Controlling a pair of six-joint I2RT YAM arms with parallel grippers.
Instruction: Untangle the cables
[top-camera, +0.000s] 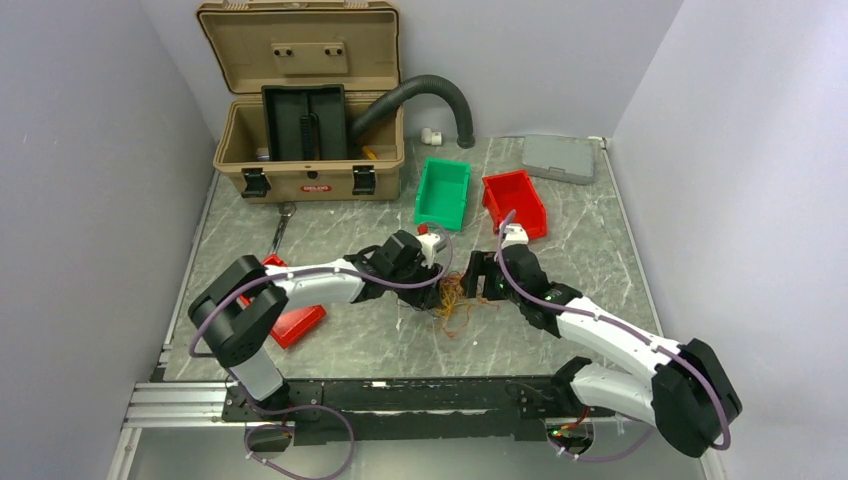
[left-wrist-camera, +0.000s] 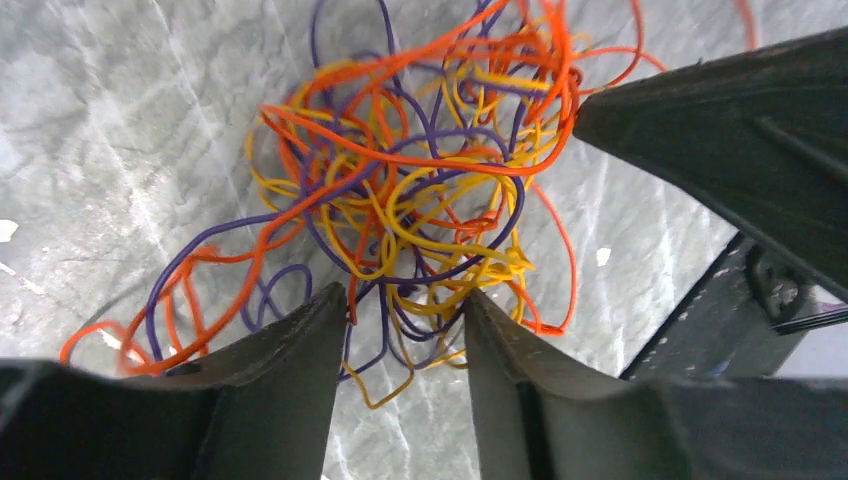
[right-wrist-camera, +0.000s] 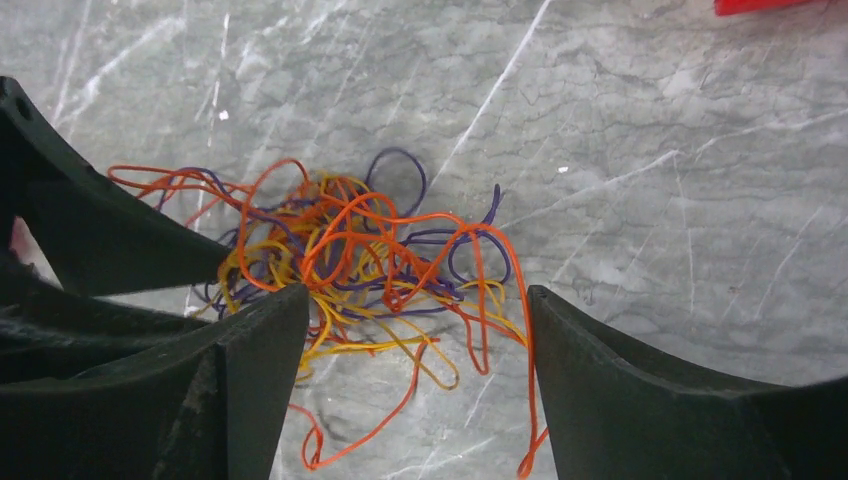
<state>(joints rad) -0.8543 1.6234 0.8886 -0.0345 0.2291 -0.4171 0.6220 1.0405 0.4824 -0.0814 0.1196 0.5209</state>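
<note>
left fingers (left-wrist-camera: 280, 380) spread, a few strands of the cables (left-wrist-camera: 420, 190) running through the gap, nothing pinched. right fingers (right-wrist-camera: 620, 390) spread wider, straddling the same tangle from the opposite side. orange/yellow/purple cables lie in one knot on the desk (top-camera: 380, 345), mid-width, nearer the near edge.

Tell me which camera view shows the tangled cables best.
The left wrist view: the cables fill it, each orange, yellow and purple strand distinct. The right wrist view shows them smaller; the top view, only a tiny clump.
</note>
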